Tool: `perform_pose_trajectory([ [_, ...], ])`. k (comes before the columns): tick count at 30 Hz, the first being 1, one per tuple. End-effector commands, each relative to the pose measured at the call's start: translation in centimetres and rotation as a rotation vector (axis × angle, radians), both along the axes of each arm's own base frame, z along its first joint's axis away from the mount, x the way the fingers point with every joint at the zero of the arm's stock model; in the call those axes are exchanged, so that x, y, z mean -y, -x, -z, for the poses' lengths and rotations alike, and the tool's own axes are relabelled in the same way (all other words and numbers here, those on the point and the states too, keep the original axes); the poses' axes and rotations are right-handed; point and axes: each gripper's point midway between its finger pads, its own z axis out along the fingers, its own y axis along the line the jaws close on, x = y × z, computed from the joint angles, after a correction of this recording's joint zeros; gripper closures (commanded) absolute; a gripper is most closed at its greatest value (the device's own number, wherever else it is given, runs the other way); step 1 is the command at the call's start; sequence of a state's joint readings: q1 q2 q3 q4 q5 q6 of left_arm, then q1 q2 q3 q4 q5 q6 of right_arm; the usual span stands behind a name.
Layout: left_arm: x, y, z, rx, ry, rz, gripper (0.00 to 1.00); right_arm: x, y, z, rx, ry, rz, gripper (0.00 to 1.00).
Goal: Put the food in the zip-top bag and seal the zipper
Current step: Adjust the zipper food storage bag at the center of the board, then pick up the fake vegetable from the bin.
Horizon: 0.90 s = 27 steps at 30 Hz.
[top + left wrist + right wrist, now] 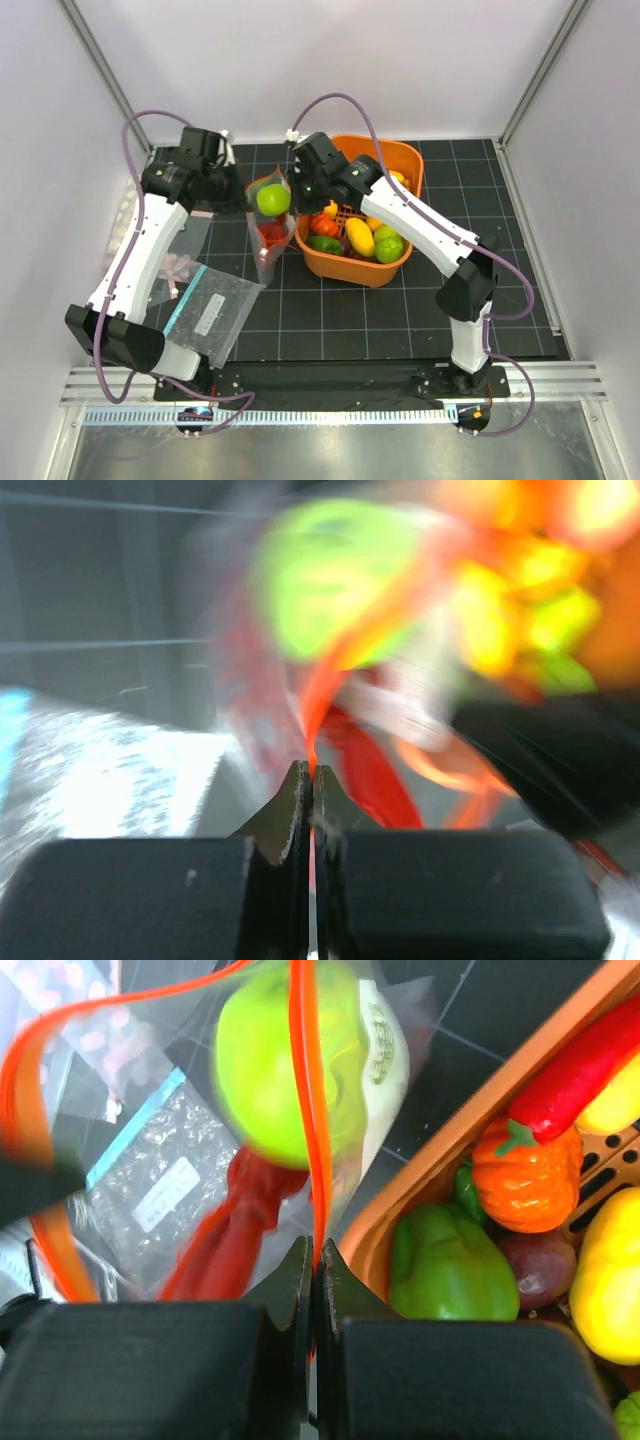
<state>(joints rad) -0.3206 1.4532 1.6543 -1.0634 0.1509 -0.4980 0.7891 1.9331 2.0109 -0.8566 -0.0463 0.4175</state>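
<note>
Pinching the zipper [305, 1080], left hand [312, 772] and right hand [315, 1252] are both clamped tight. In the zip-top bag [266, 250], green fruit [272, 199] sits above lobster [235, 1230], orange basket [350, 268] at 3 o'clock.

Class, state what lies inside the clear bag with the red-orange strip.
A light-green fruit sits above a red lobster in the zip-top bag. The fruit covers the lobster's upper end; anything beneath is hidden.

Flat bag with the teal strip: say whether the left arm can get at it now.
Probably not yet: the left tool is shut on the zipper, so it must let go first. The flat bag itself lies uncovered beside that arm.
</note>
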Motion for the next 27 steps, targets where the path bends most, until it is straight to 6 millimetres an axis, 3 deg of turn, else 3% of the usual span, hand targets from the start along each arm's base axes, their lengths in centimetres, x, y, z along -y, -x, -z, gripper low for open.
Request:
perform_pose_trajectory([
  [1,-5.7,0.7,0.7,-0.030,-0.107,-0.170,1.00,2.6,-1.6,-3.1,0.154,0.078,0.117,0.99],
  [4,-7.1,1.0,0.3,-0.011,-0.152,-0.208,1.00,3.6,-1.8,-2.4,0.141,0.115,0.140,0.99],
  [8,-5.7,0.7,-0.5,0.011,-0.080,-0.175,1.00,1.7,-0.8,-2.1,0.098,0.046,0.075,0.99],
  [11,-5.9,0.2,-1.7,0.056,-0.080,-0.179,1.00,0.3,-0.6,-2.4,0.084,-0.010,0.034,0.99],
  [13,-6.1,0.0,-2.8,0.090,-0.092,-0.173,1.00,-0.6,-0.2,-1.9,0.052,-0.029,-0.010,0.91],
  [14,-6.2,0.0,-3.1,0.102,-0.103,-0.166,1.00,-0.8,-0.2,-2.1,0.050,-0.035,-0.018,0.82],
  [15,-6.2,-0.2,-3.2,0.107,-0.109,-0.165,1.00,-0.9,-0.2,-1.9,0.044,-0.034,-0.021,0.61],
  [16,-6.2,-0.2,-3.4,0.113,-0.112,-0.159,1.00,-0.9,-0.2,-2.1,0.045,-0.040,-0.018,0.49],
  [19,-6.3,-0.9,-3.8,0.148,-0.132,-0.145,1.00,-0.4,-0.7,-2.6,0.032,-0.080,0.011,0.41],
  [21,-5.4,-1.2,-3.6,0.153,-0.104,-0.100,1.00,0.3,-1.3,-2.2,0.009,-0.110,0.040,0.41],
  [22,-4.5,-1.4,-3.8,0.165,-0.063,-0.069,1.00,1.4,-1.9,-3.0,0.001,-0.144,0.074,0.40],
  [25,-3.4,-1.4,-3.0,0.162,0.003,-0.054,1.00,3.6,-2.8,-1.7,-0.022,-0.154,0.136,0.39],
  [27,-3.1,-1.1,-2.0,0.146,0.015,-0.053,1.00,4.7,-3.3,-2.3,-0.007,-0.171,0.165,0.39],
])
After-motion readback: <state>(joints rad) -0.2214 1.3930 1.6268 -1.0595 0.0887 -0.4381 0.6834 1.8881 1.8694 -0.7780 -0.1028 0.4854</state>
